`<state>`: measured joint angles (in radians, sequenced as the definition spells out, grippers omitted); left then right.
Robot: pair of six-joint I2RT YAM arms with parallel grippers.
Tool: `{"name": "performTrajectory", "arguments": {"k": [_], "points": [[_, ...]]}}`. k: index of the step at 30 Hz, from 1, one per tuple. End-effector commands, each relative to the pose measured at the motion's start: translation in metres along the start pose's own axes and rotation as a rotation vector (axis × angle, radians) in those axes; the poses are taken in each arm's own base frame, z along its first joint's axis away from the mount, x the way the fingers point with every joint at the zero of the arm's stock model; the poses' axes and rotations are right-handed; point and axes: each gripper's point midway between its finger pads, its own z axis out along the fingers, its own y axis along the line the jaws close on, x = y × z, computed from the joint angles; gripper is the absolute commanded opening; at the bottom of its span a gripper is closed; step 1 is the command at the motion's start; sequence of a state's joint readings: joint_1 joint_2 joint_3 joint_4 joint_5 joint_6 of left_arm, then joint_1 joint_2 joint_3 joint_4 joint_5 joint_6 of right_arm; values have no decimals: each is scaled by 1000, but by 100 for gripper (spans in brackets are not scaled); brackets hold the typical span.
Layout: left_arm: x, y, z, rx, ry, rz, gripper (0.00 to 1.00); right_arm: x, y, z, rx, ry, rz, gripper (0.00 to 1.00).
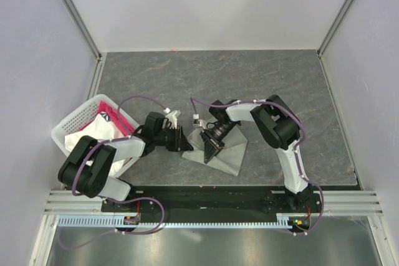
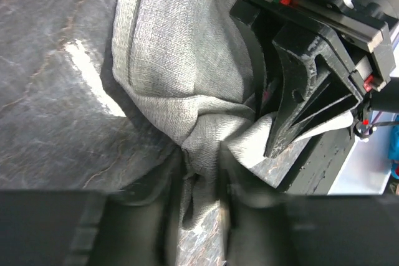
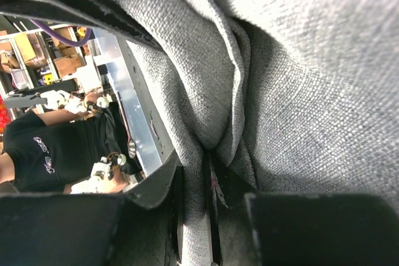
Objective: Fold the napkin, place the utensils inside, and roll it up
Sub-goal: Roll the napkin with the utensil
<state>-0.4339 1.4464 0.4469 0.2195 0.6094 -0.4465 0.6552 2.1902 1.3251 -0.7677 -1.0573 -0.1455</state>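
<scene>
Setting: You are looking down on a dark, slate-patterned table (image 1: 280, 85) enclosed by pale panels. Your two arms are reaching in from the near edge.

Napkin: The napkin (image 1: 229, 155) is lying on the table near the middle, a little in front of the arm bases. It is forming a rough grey wedge, with its left end gathered up and crumpled.

Left gripper: Your left gripper (image 1: 182, 142) is reaching in from the left and grasping the napkin's left end. In the left wrist view, a bunched twist of the grey weave is sitting between the fingers (image 2: 156, 216), which are pressing on it from both sides. The fingers are showing blurred there.

Right gripper: Your right gripper (image 1: 211, 149) is pointing down at the napkin just beside the left one and is clenched on a raised fold. In the right wrist view, a ridge of cloth is running down between the fingers (image 3: 143, 216) and is being pinched thin.

Spacing: The two grippers are facing each other over the cloth's left part. Their tips are near each other but apart.

Basket: A white slatted basket (image 1: 68, 126) is sitting at the table's left edge, well apart from the napkin. It is holding a pink cloth (image 1: 118, 119) and a white cloth (image 1: 93, 134).

Background: A person in a black T-shirt (image 3: 37, 154) is showing beyond the table's edge in the right wrist view.
</scene>
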Motion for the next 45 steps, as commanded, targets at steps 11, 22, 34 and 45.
{"name": "performTrajectory", "arguments": {"k": [11, 22, 34, 45], "points": [[9, 10, -2, -119, 126, -130, 2, -42, -4, -58, 454, -212, -188, 66], [6, 5, 0, -128, 234, -187, 2, -34, 45, -76, 991, -506, -630, 82], [6, 3, 2, -117, 327, -190, 2, -19, 42, -26, 1313, -309, -911, 83], [7, 2, 3, -97, 351, -178, 2, -15, 8, -25, 1418, -180, -918, 74]]}}
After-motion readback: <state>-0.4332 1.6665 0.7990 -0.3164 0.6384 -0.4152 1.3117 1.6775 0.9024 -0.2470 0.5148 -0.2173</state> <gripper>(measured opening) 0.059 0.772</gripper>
